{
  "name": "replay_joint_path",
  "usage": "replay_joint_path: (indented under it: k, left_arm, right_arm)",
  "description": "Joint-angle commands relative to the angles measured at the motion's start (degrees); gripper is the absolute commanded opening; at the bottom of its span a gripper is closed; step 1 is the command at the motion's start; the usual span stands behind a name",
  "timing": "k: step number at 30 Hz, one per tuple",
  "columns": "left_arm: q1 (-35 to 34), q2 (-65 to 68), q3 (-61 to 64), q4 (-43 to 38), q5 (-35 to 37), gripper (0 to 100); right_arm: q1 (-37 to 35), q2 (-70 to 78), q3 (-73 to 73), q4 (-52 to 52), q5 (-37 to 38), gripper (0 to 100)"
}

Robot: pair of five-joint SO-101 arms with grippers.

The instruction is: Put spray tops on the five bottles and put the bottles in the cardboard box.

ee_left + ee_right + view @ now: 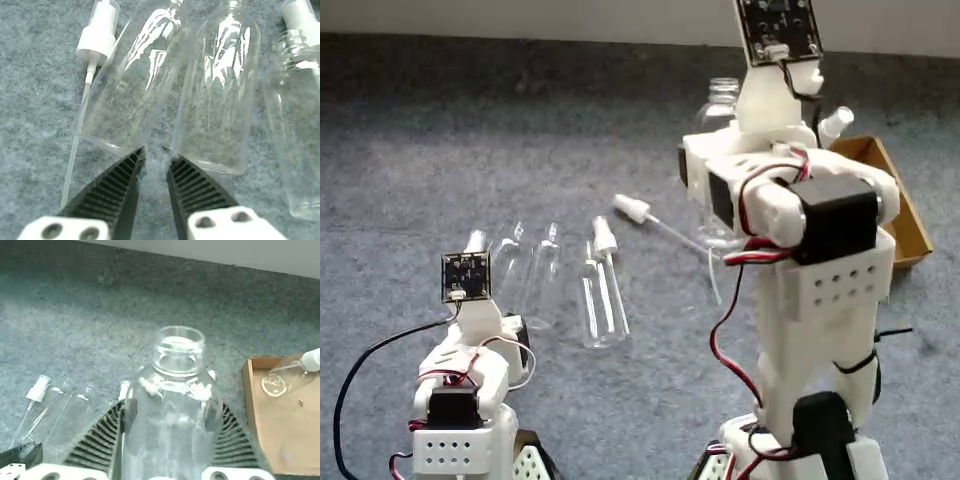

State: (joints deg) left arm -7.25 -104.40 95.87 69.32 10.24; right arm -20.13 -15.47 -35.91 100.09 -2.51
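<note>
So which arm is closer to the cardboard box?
Right. The right end effector holds a clear bottle near the cardboard box; the left end effector sits across the table, by the bottles lying down.

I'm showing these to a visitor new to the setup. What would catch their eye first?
The right hand grips an upright clear bottle with no spray top. The cardboard box to its right already holds one capped bottle. The left hand hovers at the bases of two bottles lying flat, a loose spray top beside them.
</note>
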Motion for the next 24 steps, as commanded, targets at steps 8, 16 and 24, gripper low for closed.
replay_joint_path:
  k: [8, 16, 24]
  left_arm:
    - [-0.84, -0.31, 1.1, -0.35, -7.74, 1]
    - [-4.88, -0.4, 1.19, -0.26, -19.25, 1]
    - [-5.49, -0.31, -1.63, 0.88, -19.25, 1]
  right_arm:
    - [0.66, -22.37, 22.55, 0.66, 0.62, 11.1]
    - [0.75, -36.44, 49.36, -14.02, 0.62, 11.2]
    - [0.84, -51.03, 76.35, -31.87, 0.62, 11.2]
